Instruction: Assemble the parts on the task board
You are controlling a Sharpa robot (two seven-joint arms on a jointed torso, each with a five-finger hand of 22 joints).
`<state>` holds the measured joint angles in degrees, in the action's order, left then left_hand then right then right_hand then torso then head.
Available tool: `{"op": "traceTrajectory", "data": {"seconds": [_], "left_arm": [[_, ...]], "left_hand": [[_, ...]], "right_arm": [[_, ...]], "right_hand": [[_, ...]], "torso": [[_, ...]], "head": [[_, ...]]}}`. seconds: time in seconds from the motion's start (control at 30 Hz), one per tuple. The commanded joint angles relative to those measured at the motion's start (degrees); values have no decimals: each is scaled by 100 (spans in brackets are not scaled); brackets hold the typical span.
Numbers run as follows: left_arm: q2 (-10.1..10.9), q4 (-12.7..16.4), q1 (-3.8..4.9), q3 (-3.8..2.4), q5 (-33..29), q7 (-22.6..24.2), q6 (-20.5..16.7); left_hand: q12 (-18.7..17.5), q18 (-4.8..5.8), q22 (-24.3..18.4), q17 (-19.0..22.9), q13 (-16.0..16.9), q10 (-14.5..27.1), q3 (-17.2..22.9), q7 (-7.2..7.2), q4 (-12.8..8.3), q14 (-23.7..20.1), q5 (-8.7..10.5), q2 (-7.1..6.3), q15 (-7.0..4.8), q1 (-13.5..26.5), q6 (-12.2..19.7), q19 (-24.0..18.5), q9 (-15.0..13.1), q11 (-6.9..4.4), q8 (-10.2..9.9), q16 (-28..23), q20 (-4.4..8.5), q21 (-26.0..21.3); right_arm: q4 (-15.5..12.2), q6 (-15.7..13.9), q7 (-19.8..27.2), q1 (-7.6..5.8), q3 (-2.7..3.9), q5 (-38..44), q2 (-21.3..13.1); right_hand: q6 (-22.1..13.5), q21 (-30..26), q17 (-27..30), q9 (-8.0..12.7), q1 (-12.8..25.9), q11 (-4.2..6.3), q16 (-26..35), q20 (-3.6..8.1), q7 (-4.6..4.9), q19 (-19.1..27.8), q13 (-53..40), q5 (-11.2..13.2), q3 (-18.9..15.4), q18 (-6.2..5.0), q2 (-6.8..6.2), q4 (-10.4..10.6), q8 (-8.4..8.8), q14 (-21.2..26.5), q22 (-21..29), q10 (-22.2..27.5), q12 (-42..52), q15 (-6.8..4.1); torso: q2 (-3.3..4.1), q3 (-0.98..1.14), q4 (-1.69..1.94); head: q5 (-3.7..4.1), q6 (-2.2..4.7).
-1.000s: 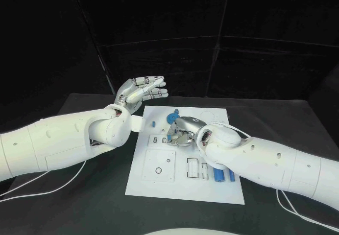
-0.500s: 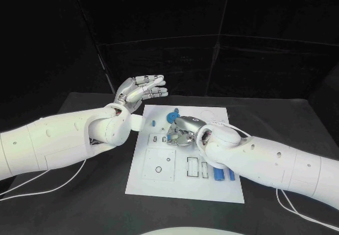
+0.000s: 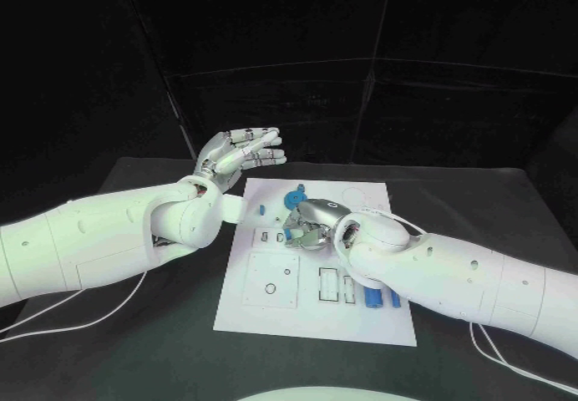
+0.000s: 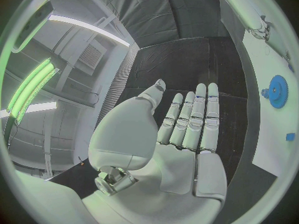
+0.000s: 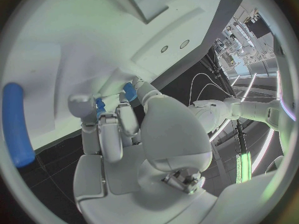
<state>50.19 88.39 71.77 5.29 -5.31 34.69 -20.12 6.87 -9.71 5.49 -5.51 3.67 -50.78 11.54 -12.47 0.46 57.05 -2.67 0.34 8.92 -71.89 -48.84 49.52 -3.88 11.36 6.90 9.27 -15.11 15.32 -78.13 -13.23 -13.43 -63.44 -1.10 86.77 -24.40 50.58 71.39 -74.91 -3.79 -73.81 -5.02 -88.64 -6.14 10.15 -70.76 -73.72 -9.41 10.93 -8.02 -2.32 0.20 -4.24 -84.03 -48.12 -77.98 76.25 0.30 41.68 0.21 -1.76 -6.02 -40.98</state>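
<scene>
1. Task board [image 3: 316,322], a white plate, lies in the middle of the black surface [image 3: 144,351], its long sides running from the near edge toward the far edge.
2. Small blue parts sit on it: a blue gear [image 3: 293,200] near the board's far end, also seen in the left wrist view [image 4: 277,90], and two blue cylinders [image 3: 383,298] side by side near the board's right edge, toward its near end.
3. Rectangular outlined recesses [image 3: 336,286] lie just beside the cylinders, toward the board's middle, and a square panel [image 3: 272,281] sits by the left edge.
4. Right robot hand [image 3: 311,224] is down on the board's middle, just near of the gear, its fingers curled in.
5. From the right wrist, that robot hand [image 5: 115,122] pinches a small blue part [image 5: 100,108] between its fingertips, close against the white board; a second bit of blue [image 5: 129,91] shows by a neighbouring finger.
6. Whether the pinched part already touches the board cannot be told.
7. A blue cylinder [image 5: 17,124] lies on the board well apart from the fingers.
8. Left robot hand [image 3: 241,152] is raised above the surface beyond the board's far left corner, holding nothing, palm up and fingers straight.
9. From the left wrist, that hand's fingers [image 4: 194,119] lie straight and side by side, thumb apart.
</scene>
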Motion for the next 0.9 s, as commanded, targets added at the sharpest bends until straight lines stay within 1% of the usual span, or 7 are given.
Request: {"op": "traceTrajectory", "data": {"seconds": [0.03, 0.23, 0.37, 0.5, 0.67, 0.83, 0.9], "left_arm": [[-1, -1, 10, -4, 4, 15, 82], [1, -2, 9, -4, 4, 8, 95], [5, -16, 9, -4, 7, -42, 96], [20, -41, 9, -3, 94, -168, 105], [53, -97, 8, -3, 393, -435, 212], [80, -179, 8, -3, 867, -773, 351], [94, -213, 8, -3, 1130, -975, 412]], "left_hand": [[-35, -79, -5, 9, 0, -33, 5, -129, -32, 22, -22, 16, -3, -20, -49, 25, 4, 4, -29, -23, 6, -7], [-35, -79, -5, 9, 0, -33, 5, -129, -32, 22, -22, 16, -3, -20, -49, 25, 4, 4, -29, -23, 6, -7], [-41, -83, 2, -11, -1, -39, 3, -124, -51, 118, -22, 21, -25, -27, -52, 88, 5, 1, -35, 18, 22, 23], [30, -88, 108, -176, 20, -268, -27, -60, -89, 702, -21, 39, -200, 2, -168, 584, -3, -105, -10, 270, 188, 313], [260, -102, 336, -579, 78, -977, -63, 114, -86, 1722, -26, 37, -518, 86, -477, 1326, -17, -369, 71, 797, 522, 836], [401, -86, 659, -1164, 150, -1618, -50, 264, -54, 2674, -37, 14, -808, 176, -805, 2039, -27, -590, 140, 1516, 808, 1480], [501, -82, 843, -1617, 228, -1946, -37, 357, -38, 2940, -42, -25, -927, 218, -909, 2319, -31, -703, 144, 2025, 929, 1819]], "right_arm": [[10, -25, -109, 12, -17, 32, -6], [-43, -415, -53, 16, -17, 20, -41], [-186, -933, 206, 35, -17, -64, -145], [-362, -1299, 632, 42, -14, -242, -300], [-661, -1544, 1149, 37, -7, -472, -596], [-1020, -1551, 1444, -4, 0, -716, -942], [-1214, -1492, 1539, -39, 27, -869, -1143]], "right_hand": [[-61, -26, -1166, 4, 16, -15, 10, -38, 15, 1, 22, 27, -67, 57, -67, 6, 31, -518, 15, 48, -42, 34], [-382, -26, -1174, 11, 23, -75, 6, -84, 82, 7, 60, 47, -180, 55, -106, 65, 54, -519, 21, 94, -59, 85], [-641, -39, -1160, 14, 4, -95, 12, -109, 102, 27, 87, 32, -267, 47, -151, 106, 48, -515, 59, 124, -67, 105], [-836, -65, -1123, 19, -54, -99, 29, -117, 105, 60, 110, 1, -297, 37, -144, 123, 43, -505, 115, 150, -77, 111], [-929, -77, -1116, 22, -83, -99, 33, -120, 103, 75, 123, -16, -313, 33, -144, 128, 41, -503, 136, 166, -84, 112], [-895, -77, -1121, 13, -85, -99, 31, -121, 102, 77, 121, -28, -333, 33, -154, 136, 22, -503, 135, 166, -80, 112], [-839, -79, -1115, 3, -92, -99, 34, -121, 103, 80, 125, -43, -349, 33, -153, 144, -7, -502, 137, 169, -79, 112]], "torso": [[-3, 0, -3], [-2, 1, 1], [-3, 7, 0], [-6, 6, -4], [-11, -2, -5], [-26, 5, -3], [-28, 6, 1]], "head": [[8, 1], [7, 1], [8, 11], [0, 20], [-4, 41], [-5, 44], [20, 56]]}}
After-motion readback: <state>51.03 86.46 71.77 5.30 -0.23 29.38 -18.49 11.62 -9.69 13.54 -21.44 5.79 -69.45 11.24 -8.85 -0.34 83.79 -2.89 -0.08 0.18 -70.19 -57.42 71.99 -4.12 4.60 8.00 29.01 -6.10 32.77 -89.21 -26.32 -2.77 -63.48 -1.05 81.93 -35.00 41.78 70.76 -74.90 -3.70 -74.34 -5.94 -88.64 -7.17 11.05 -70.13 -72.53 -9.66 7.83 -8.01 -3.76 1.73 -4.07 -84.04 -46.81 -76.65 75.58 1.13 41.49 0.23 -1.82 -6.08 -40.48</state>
